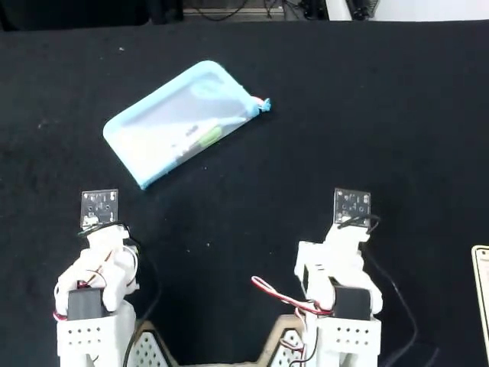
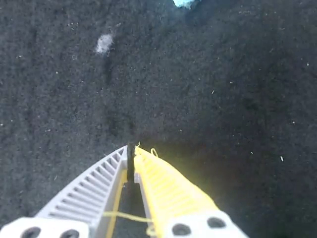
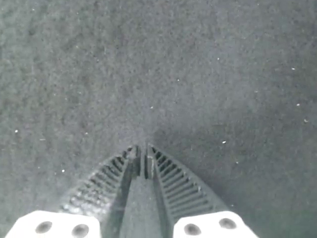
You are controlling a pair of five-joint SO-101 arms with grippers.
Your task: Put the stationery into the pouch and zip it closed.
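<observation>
Firstly, left claw (image 2: 132, 151): we see it closed, its white finger and its yellow finger meeting at the tips, just above the black table (image 2: 237, 99).
Right claw (image 3: 142, 148): we see it closed too, both dark ribbed fingers drawn together over bare table, with a thin slit between the tips.
Arms: we find the left arm (image 1: 99, 275) and the right arm (image 1: 340, 275) folded back at the near edge of the table, side by side and well apart from the pouch.
Pouch (image 1: 179, 122): light blue, it lies flat and slanted on the far left part of the table, beyond the left arm.
Zip pull (image 1: 262, 105): it sits at the pouch's right-hand corner.
Stationery (image 1: 208, 138): we make out a green piece through the pouch's pale face, inside it.
Table edge: a pale object (image 1: 481, 283) shows at the right border.
</observation>
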